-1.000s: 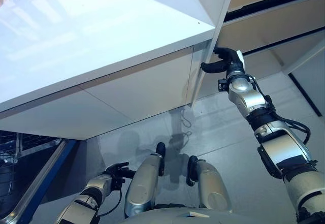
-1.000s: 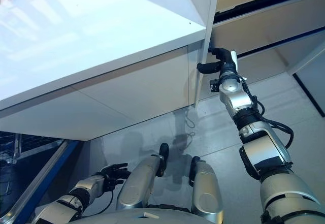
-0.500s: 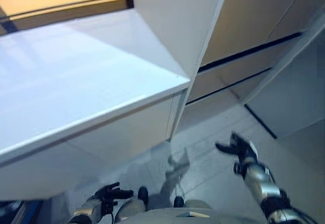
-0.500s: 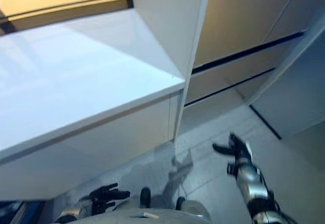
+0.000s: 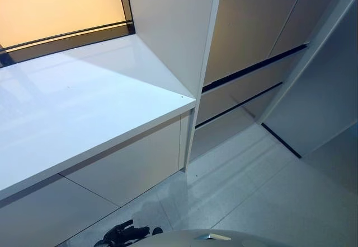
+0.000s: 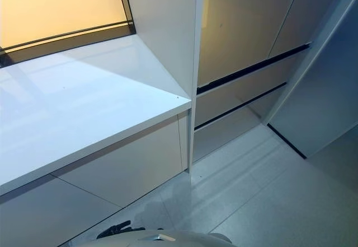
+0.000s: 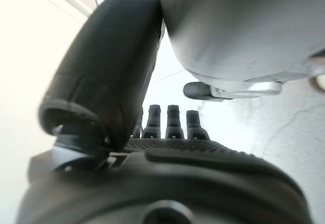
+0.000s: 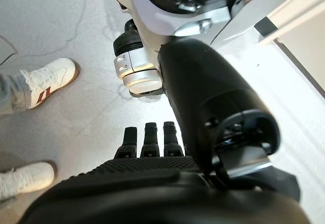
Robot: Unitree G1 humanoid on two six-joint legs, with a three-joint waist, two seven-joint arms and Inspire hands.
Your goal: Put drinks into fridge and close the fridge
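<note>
At the lower edge of the head views, the dark left hand (image 5: 124,236) hangs over the speckled grey floor (image 5: 251,202), its fingers spread and holding nothing. The right hand (image 8: 152,183) shows only in its own wrist view, fingers (image 8: 148,140) straight, side by side and empty, above the floor where a person's white shoes (image 8: 48,79) stand. No drink is visible. The glossy white desk (image 5: 84,107) meets a tall white side panel (image 5: 173,28); beside it, flat beige cabinet fronts (image 5: 251,34) with dark slots stand flush.
</note>
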